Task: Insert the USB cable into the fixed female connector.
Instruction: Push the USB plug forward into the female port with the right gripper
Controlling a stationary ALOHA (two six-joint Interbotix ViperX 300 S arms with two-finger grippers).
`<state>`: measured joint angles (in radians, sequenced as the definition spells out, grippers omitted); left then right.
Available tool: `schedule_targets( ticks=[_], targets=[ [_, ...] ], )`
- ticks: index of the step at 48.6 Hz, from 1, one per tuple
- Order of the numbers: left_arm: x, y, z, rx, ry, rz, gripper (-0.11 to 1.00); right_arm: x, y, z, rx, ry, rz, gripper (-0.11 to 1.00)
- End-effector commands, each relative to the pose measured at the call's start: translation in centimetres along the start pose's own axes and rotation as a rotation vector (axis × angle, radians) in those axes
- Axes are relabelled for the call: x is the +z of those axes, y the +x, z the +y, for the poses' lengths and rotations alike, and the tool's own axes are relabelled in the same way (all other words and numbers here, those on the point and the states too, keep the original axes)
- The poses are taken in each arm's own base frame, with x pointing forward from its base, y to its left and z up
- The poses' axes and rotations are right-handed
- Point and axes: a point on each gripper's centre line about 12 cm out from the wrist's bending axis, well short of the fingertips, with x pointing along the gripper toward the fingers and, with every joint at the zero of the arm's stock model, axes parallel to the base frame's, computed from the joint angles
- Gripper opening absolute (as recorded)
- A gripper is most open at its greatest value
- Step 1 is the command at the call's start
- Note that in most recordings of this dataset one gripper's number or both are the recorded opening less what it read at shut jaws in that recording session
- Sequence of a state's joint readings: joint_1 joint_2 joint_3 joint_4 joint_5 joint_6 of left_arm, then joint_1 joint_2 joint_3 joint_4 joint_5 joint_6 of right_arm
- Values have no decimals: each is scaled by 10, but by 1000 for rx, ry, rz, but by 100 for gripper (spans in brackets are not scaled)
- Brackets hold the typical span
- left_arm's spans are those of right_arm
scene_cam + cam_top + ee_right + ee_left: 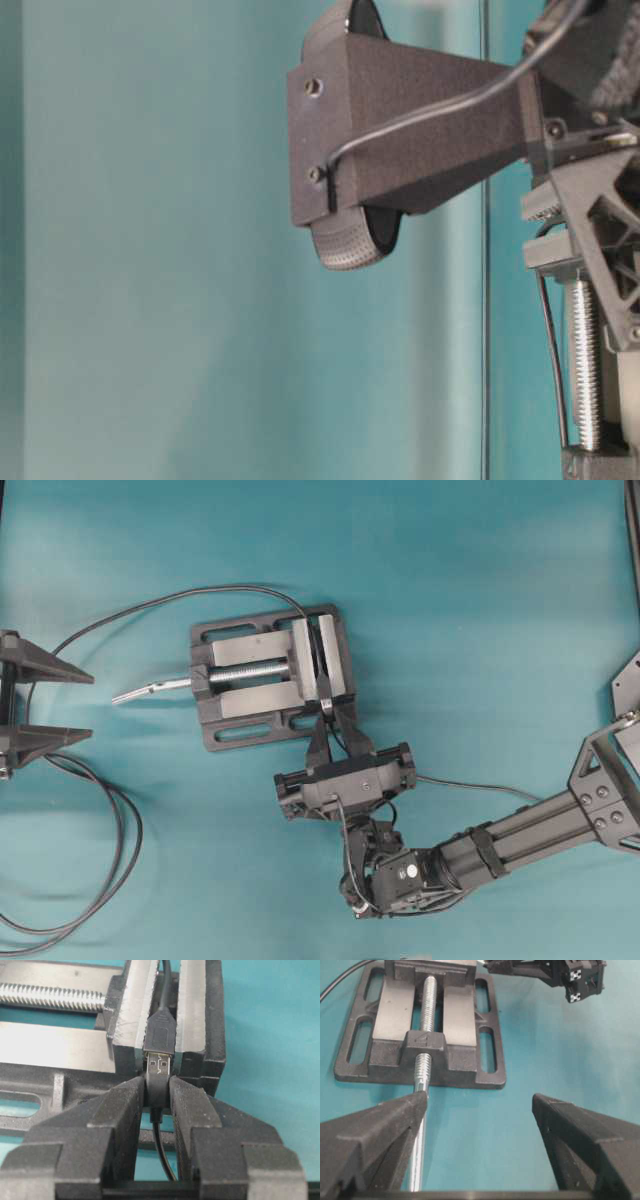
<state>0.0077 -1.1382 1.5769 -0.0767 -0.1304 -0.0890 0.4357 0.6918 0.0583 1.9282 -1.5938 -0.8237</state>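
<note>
In the right wrist view my right gripper (157,1082) is shut on the black body of the USB cable's plug (158,1091). Its metal tip (158,1067) sits at the mouth of the fixed female connector (161,1035), with much of the metal still showing. The connector is clamped between the vise jaws. Overhead, the right gripper (330,720) meets the vise's near side and the thin USB cable (470,786) trails to the right. My left gripper (88,705) stands open at the left edge, holding nothing (477,1100).
The grey metal vise (240,695) stands mid-table, its screw handle (150,689) pointing left toward the left gripper. The connector's long dark cable (115,865) loops over the near-left table. The table-level view is mostly bare teal surface, with dark robot hardware at the upper right.
</note>
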Motion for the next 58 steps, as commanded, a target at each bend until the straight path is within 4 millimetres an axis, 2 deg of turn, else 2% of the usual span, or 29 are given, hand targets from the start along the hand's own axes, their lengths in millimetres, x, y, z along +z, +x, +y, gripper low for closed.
schedule_targets(
  ticks=[1,30,48,58],
  targets=[
    [6,1,-1,-1,-8,-14,99,37,19,2,-55,83,-1,21],
    [5,1,-1,0,-8,-12,99,52,31,0,-76,79,11,21],
    [6,1,-1,-1,-8,-14,99,40,56,-5,-92,59,24,21],
    [5,1,-1,-1,-8,-14,99,42,73,-7,-102,47,-12,21]
  ],
)
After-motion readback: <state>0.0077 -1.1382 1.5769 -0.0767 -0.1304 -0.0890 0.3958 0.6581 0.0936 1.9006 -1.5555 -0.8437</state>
